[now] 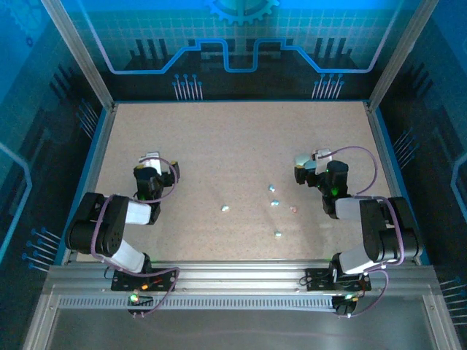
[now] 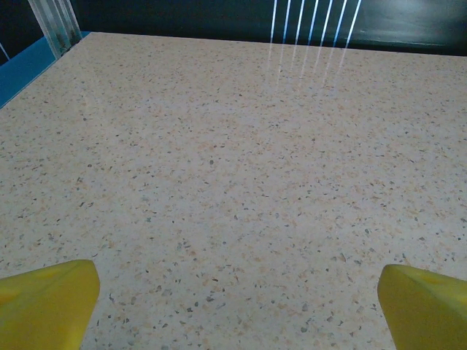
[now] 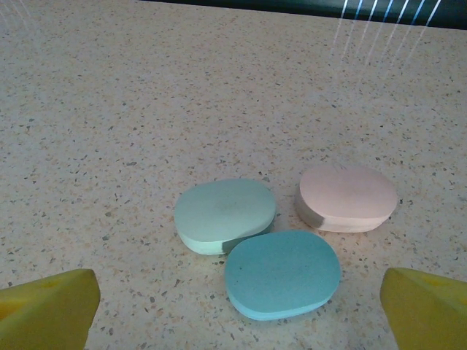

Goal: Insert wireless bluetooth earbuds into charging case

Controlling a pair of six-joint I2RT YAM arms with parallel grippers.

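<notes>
The earbuds lie scattered mid-worktop. They look tiny, light and slick, likely to skitter, so each wants a gentle pinch across its middle. The left fingers are spread wide over bare surface, well apart from the earbuds. The right fingers, also spread and empty, face three cases.
</notes>
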